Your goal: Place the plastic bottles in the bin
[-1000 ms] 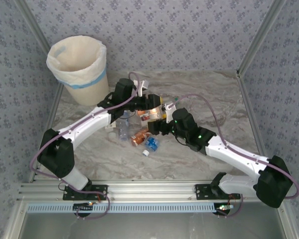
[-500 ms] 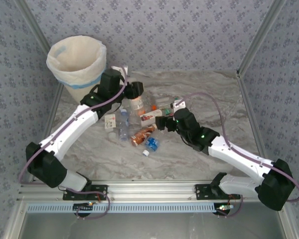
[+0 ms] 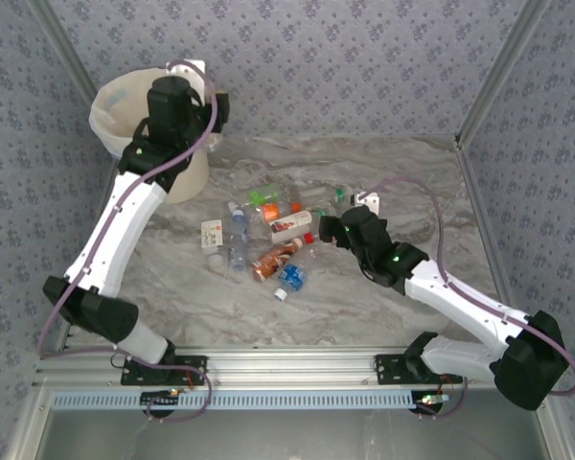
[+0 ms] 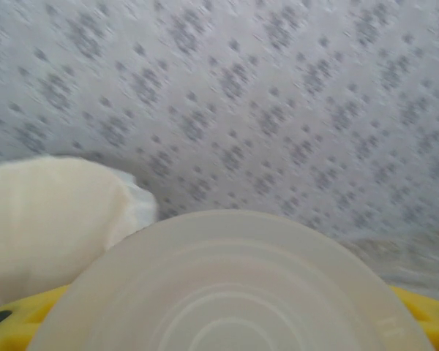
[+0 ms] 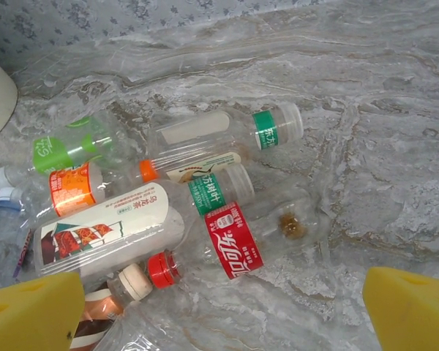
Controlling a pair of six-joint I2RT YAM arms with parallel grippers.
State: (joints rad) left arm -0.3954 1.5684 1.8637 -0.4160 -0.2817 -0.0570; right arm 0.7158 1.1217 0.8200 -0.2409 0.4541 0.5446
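Swung up and away from the heap since the earlier frame, the left gripper (image 4: 219, 322) was found raised at the bin (image 3: 110, 96), which stood at 10 o'clock on the table (image 3: 441, 192). In the left wrist view its yellow fingers (image 4: 14, 333) were seen pinching a pale round bottle (image 4: 227, 270) from either side, base toward the camera, with the bin's white bag (image 4: 51, 219) at 9 o'clock of it. Whether the bottle was squarely over the opening could not be told.

The step in hand was judged to be the drop. The fingers would need to be spread only once the bottle was clearly above the bag.

The remaining bottles (image 3: 273, 225) were left heaped at mid-table, well apart from the bin, at about 4 o'clock of it. A brown bottle (image 5: 234, 238) lay nearest the right wrist camera.

At 3 o'clock of the heap, the right gripper (image 3: 324, 230) was held well above the table. Its fingers were spread wide with nothing between them. A descent onto a single bottle was judged to be needed next on that side.
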